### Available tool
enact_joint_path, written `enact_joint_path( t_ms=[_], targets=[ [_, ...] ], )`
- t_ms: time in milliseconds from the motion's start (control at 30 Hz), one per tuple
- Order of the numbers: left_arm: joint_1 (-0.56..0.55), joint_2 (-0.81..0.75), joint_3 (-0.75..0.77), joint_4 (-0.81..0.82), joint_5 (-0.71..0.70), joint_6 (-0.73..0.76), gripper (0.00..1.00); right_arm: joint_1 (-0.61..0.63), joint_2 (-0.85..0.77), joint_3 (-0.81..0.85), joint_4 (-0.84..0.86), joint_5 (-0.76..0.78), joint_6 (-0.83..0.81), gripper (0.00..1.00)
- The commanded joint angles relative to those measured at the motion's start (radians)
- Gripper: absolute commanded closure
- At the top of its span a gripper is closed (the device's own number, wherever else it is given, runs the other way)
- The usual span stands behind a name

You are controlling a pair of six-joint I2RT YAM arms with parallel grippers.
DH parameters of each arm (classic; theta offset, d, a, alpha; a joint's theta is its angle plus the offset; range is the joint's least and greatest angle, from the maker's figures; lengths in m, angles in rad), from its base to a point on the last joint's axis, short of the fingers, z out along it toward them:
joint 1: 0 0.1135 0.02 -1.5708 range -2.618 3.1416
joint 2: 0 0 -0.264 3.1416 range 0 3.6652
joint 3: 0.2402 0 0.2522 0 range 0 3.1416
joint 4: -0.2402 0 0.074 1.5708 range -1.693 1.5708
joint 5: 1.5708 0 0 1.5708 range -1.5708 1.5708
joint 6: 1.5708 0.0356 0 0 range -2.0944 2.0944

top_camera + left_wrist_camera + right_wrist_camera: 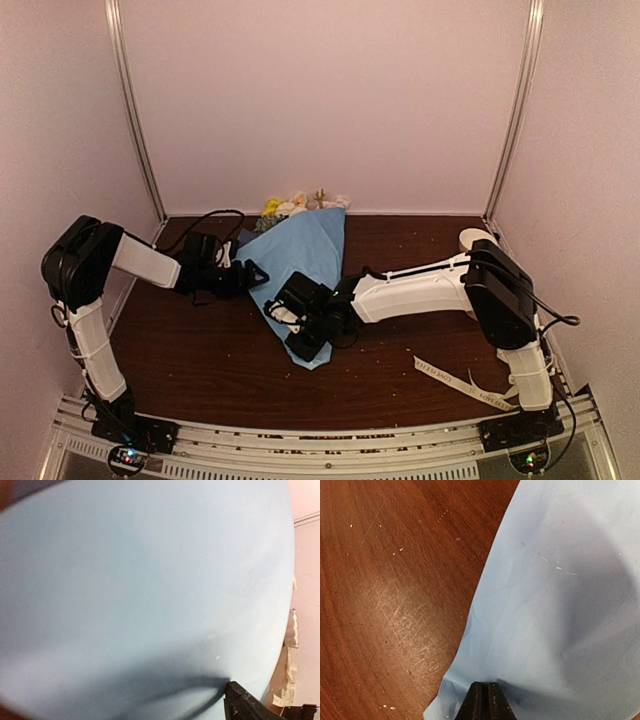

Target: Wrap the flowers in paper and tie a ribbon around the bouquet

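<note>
The paper (305,250), light blue side up, lies as a cone on the table, its wide end toward the back wall. There the flowers (300,205) show yellow, pink and white blooms. My left gripper (257,273) sits at the cone's left edge, jaws apart; the left wrist view is filled by paper (150,590) with one finger (245,705) at the lower right. My right gripper (300,340) is at the cone's narrow near end, its tips (487,687) shut on the paper's (560,605) edge. The ribbon (460,382) lies loose on the table at the near right.
The brown table (190,350) is scratched and dotted with small crumbs. A white round object (475,238) sits at the back right corner behind the right arm. Pale walls with metal rails enclose the back and sides.
</note>
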Motion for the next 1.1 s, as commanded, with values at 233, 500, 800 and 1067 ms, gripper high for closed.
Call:
enact_joint_path(
  t_ms=[233, 500, 800, 1067],
  targets=[
    [-0.072, 0.177, 0.029, 0.241, 0.087, -0.227, 0.41, -0.005, -0.025, -0.035, -0.01, -0.009, 0.01, 0.93],
    [-0.071, 0.184, 0.0, 0.331, 0.093, -0.24, 1.0, -0.011, -0.157, -0.06, -0.038, -0.012, 0.013, 0.91],
    [-0.073, 0.187, -0.039, 0.369, 0.08, -0.249, 1.0, -0.228, -0.59, -0.438, -0.291, 0.131, 0.245, 0.49],
    [-0.077, 0.187, -0.028, 0.335, 0.092, -0.229, 1.0, -0.416, -0.757, -0.774, -0.27, -0.146, 0.31, 0.03]
  ],
)
